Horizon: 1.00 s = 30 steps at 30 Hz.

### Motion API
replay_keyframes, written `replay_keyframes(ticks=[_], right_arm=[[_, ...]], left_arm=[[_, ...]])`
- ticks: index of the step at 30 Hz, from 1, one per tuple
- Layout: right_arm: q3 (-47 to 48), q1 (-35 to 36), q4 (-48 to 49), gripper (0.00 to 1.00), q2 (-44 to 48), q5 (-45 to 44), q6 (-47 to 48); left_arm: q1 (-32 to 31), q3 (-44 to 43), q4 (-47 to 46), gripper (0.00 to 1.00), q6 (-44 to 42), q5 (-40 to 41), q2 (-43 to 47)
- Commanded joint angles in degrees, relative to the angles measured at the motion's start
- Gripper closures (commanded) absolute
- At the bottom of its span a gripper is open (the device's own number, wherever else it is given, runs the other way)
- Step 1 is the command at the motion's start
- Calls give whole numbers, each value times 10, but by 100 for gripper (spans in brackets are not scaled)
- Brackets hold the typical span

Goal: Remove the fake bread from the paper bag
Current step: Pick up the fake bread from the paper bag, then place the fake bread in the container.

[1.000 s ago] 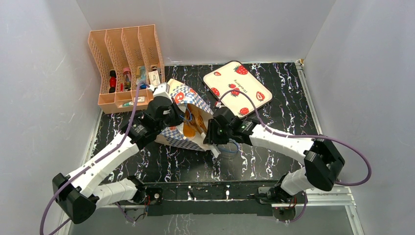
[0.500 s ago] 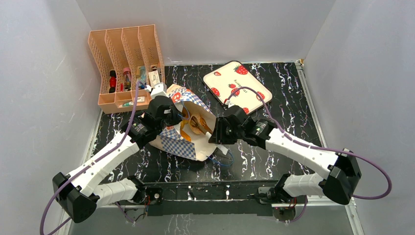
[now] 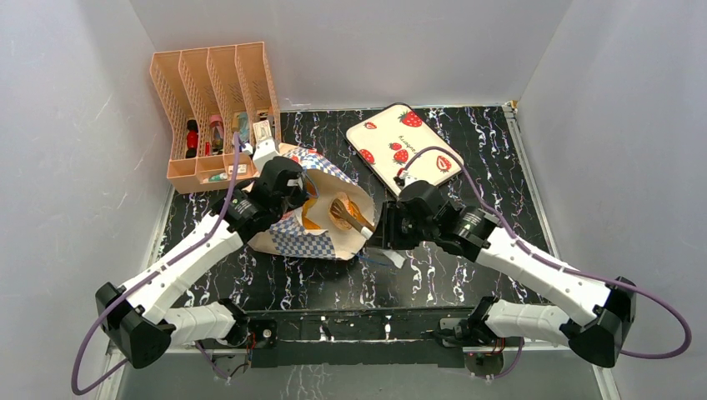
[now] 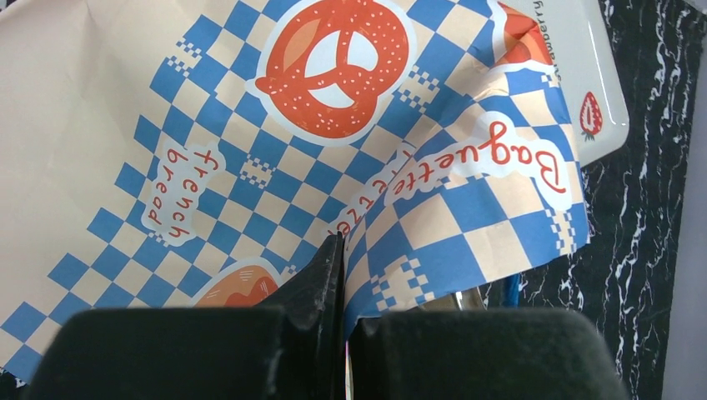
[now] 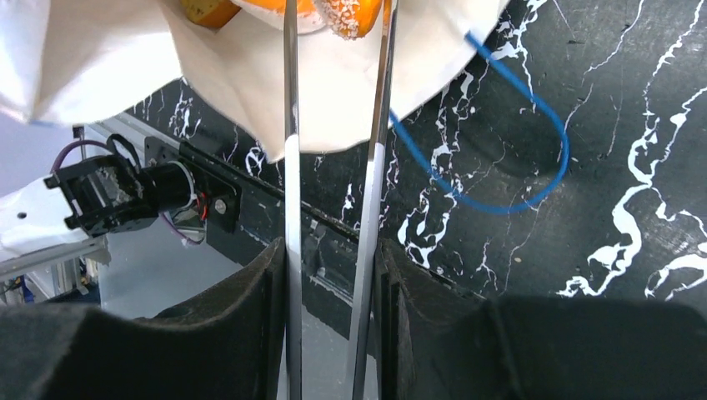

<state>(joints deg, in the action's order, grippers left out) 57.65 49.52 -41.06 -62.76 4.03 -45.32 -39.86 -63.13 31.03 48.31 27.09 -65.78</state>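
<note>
Fake bread (image 5: pixel 354 12) in the paper bag (image 4: pixel 208 150) mouth, between my tongs (image 5: pixel 379 125).
My left gripper (image 4: pixel 343 250) pinches the bag's wall; my right gripper (image 5: pixel 332 258) clasps the tongs.

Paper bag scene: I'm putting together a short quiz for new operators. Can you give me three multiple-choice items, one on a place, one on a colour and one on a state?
1. Where is the strawberry-print tray? A under the paper bag; B beyond the bag, to its right; C inside the bag.
2. What colour is the bag's cord handle? A red; B green; C blue.
3. The left gripper is: A shut on the bag's edge; B open above the bag; C shut on the tray.
Key: B, the tray lies flat past the bag; C, the right wrist view shows a blue loop; A, its fingers pinch the chequered paper.
</note>
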Motion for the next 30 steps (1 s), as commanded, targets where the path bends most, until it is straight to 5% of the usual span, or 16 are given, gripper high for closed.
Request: replay_keyframes(ticks=[1,15,23,30], right_arm=[[52,1,-10,100,49,-12,12],[140,1,-80,100,110,-96,-14],[136,1,-13,100,114,-177,-32],[159,1,58,100,30,-251,-12]], left_arm=[[3,-37,70,100,37,55,-24],[26,-25,70,100,36,34,-46],[40,4,71,100,23,8,-17],[44,18,59,100,3,-33,6]])
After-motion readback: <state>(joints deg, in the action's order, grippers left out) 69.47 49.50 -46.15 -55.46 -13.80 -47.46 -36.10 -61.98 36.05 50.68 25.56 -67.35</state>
